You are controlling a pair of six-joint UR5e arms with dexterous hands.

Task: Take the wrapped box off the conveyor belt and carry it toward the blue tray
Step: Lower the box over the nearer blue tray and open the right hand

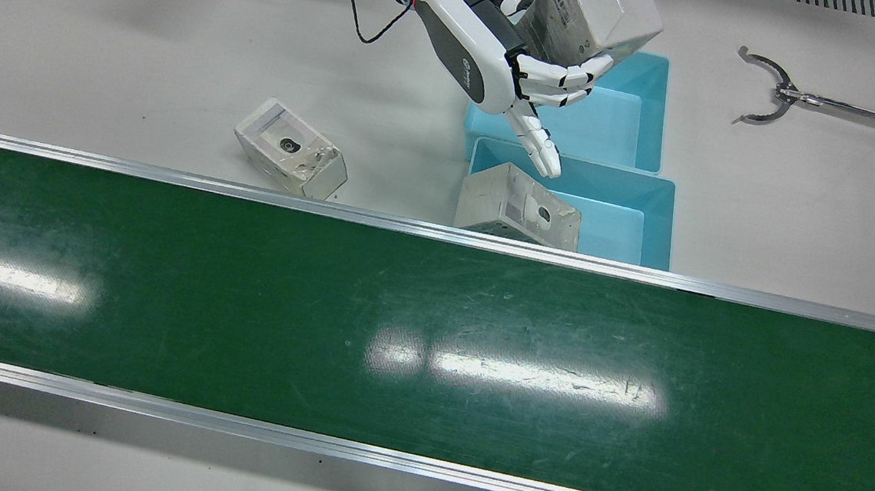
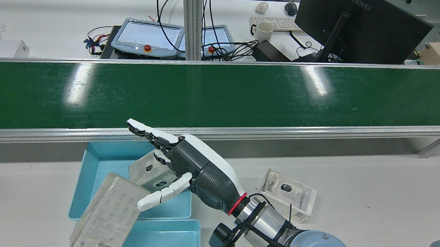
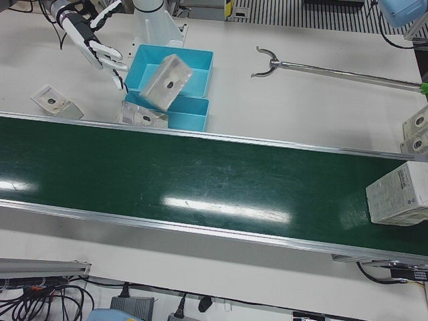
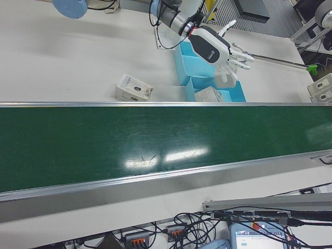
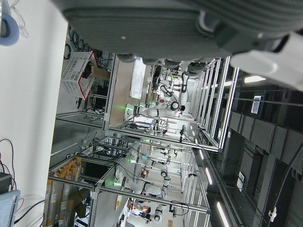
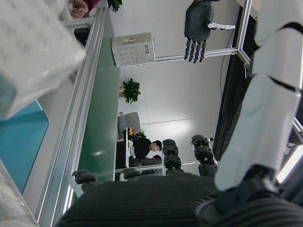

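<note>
My right hand (image 1: 497,57) is open with its fingers spread, above the edge of the blue trays. A wrapped box (image 1: 588,17) hangs tilted in the air over the far blue tray (image 1: 631,116), apart from the hand in the left-front view (image 3: 166,81) and blurred in the rear view (image 2: 106,213). A second wrapped box (image 3: 399,195) lies on the green conveyor belt (image 1: 431,337) at its far end, and also shows in the right hand view (image 6: 133,48). My left hand (image 6: 199,21) hangs beyond it, open and empty.
A wrapped box (image 1: 519,207) leans in the near blue tray (image 1: 643,221) by the belt rail. Another box (image 1: 290,148) lies on the table to its side. A long grabber tool (image 1: 772,92) lies on the table. More boxes (image 3: 418,130) stand at the table's end.
</note>
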